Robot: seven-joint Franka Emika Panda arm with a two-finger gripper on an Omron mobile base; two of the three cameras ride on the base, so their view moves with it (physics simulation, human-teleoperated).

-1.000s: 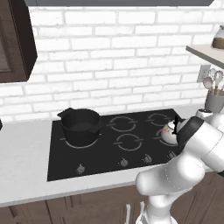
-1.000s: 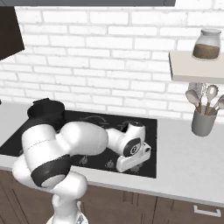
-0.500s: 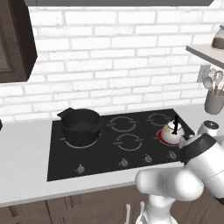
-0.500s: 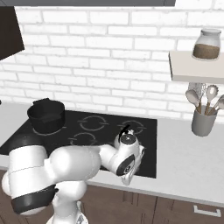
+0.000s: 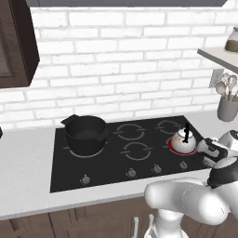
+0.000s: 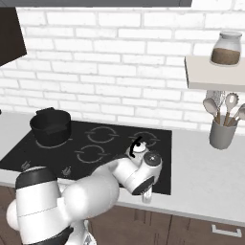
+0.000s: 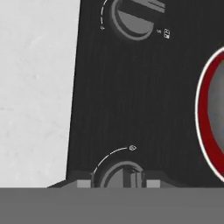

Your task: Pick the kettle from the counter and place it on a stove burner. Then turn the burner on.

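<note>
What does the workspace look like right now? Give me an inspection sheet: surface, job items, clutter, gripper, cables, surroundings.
Surface: pale counter around a black glass cooktop.
Job's things: kettle upright on the front right stove burner, which glows red; knob at the cooktop's front edge.
Clutter: black pot on the left burner.
Gripper: gripper low over that knob, fingertips flanking it; grip not clear.
Cables: nothing seen.
Surroundings: white brick wall, utensil holder, jar on a shelf.

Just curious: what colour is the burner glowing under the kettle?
Red, around the kettle base; clearest in the left base view.
</note>
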